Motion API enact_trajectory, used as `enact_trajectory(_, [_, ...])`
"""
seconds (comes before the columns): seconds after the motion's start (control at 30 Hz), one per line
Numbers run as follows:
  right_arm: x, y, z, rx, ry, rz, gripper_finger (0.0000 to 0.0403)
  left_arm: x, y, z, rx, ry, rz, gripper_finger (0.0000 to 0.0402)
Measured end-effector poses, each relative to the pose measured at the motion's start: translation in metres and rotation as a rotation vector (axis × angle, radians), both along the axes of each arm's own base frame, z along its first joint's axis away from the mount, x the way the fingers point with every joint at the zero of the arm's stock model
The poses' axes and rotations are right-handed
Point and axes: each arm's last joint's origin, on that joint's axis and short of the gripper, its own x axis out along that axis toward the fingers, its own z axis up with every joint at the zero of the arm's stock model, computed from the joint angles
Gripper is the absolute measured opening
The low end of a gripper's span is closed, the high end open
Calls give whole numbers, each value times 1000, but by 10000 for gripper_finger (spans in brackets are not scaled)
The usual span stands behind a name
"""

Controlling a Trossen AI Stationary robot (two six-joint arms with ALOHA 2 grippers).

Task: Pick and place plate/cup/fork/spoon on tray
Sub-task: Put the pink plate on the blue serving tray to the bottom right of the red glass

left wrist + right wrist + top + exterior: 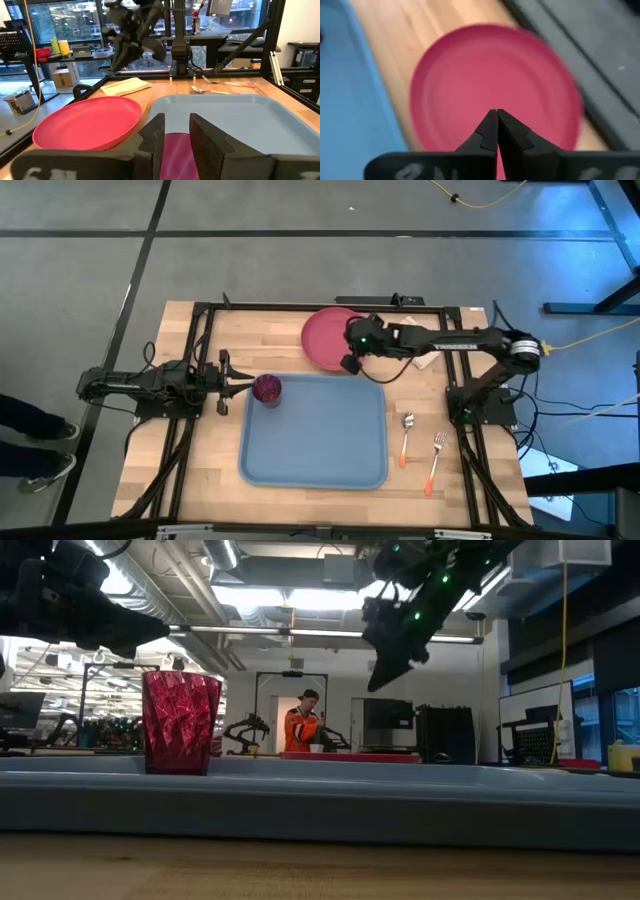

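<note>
The dark red cup [267,388] stands upright on its base in the far-left corner of the light-blue tray [315,455]. My left gripper [248,385] is open, just left of the cup and a little above it; the cup shows past its fingers [176,155]. The pink-red plate [328,338] lies flat on the table beyond the tray's far rim. My right gripper [348,364] is shut and empty, held in the air over the plate's near edge [495,75]. The spoon [406,438] and fork [436,460] lie on the table right of the tray.
A pale beige pad [425,360] lies on the table right of the plate, under the right arm. A black frame runs along the table's edges. A person in an orange jacket [300,730] stands far off in the room behind.
</note>
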Motion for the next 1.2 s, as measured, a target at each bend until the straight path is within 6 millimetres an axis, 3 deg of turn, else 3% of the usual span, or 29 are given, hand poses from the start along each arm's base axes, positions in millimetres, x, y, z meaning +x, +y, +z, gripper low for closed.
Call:
enact_trajectory(0.17, [5, 2, -17, 153, 12, 27, 8, 0, 0, 0, 0, 0, 0, 82])
enact_trajectory(0.53, [2, -8, -1, 190, -6, 162, 8, 0, 0, 0, 0, 0, 2, 82])
enact_trajectory(0.77, [9, -23, -28, 288, 33, 169, 11, 0, 0, 0, 0, 0, 3, 82])
enact_trajectory(0.93, [15, -25, -51, 341, 90, 180, 45, 0, 0, 0, 0, 0, 4, 82])
enact_trajectory(1.2, [14, -23, -56, 279, 166, 297, 78, 0, 0, 0, 0, 0, 3, 82])
